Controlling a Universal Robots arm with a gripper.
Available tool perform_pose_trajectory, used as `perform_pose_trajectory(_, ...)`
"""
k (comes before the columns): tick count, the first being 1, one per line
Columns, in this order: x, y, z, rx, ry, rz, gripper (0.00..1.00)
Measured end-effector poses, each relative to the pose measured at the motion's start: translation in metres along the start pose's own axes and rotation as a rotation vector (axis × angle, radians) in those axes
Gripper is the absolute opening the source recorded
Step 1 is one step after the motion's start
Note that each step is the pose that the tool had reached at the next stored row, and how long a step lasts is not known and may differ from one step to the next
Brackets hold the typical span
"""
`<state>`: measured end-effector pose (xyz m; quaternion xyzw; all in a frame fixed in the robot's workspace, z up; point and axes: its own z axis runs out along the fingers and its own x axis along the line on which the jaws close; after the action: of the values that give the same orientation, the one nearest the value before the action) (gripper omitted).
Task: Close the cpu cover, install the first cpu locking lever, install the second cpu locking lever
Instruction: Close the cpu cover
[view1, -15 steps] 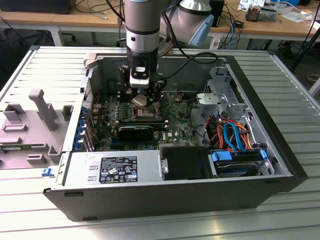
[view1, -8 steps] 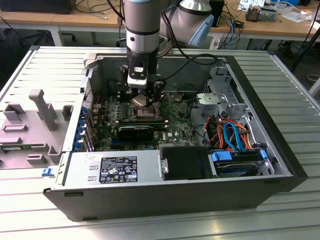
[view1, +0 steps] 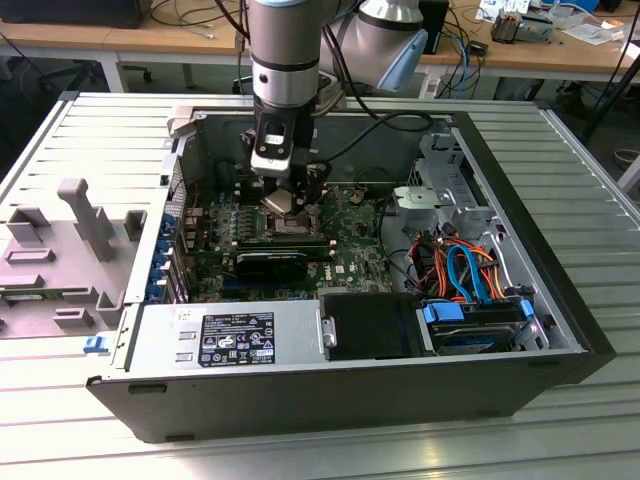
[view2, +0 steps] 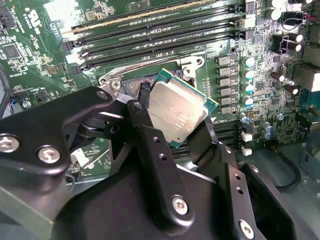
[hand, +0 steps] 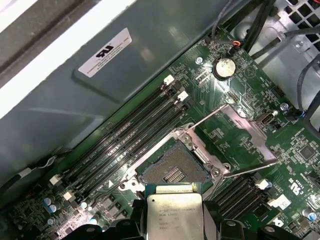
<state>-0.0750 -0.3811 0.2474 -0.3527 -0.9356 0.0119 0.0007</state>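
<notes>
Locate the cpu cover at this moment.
In the first wrist view the cpu cover lies swung open beside the empty socket, on its coin battery side; the chip hangs over the socket's edge.

arm (view1: 285, 50): my tube is silver-grey, black bands, pale blue joint cap (view1: 400, 55) | gripper (view2: 175, 117): my links are matte black — silver screws (view2: 180, 204)

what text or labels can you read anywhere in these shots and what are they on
Nothing reads clearly.
On the white sticker on the case wall: print too small.
On the label on the grey power supply box: blurred.
On the chip: faint print, unreadable.
On the green board: white markings too small.
</notes>
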Motion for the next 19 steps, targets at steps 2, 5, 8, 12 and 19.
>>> perform_pose_trajectory(2, 0.0, 0.0, 0.0003, 0.0002, 0.0001, 0.007, 0.55)
perform_pose_trajectory(5, 0.0, 0.0, 0.0009, 0.0001, 0.0005, 0.02, 0.55)
perform_pose_trajectory(8, 0.0, 0.0, 0.0013, 0.0003, 0.0006, 0.03, 0.55)
perform_pose_trajectory(12, 0.0, 0.0, 0.0019, 0.0004, 0.0009, 0.044, 0.55)
perform_pose_trajectory(19, 0.0, 0.0001, 0.0028, 0.0023, 0.0004, 0.088, 0.55)
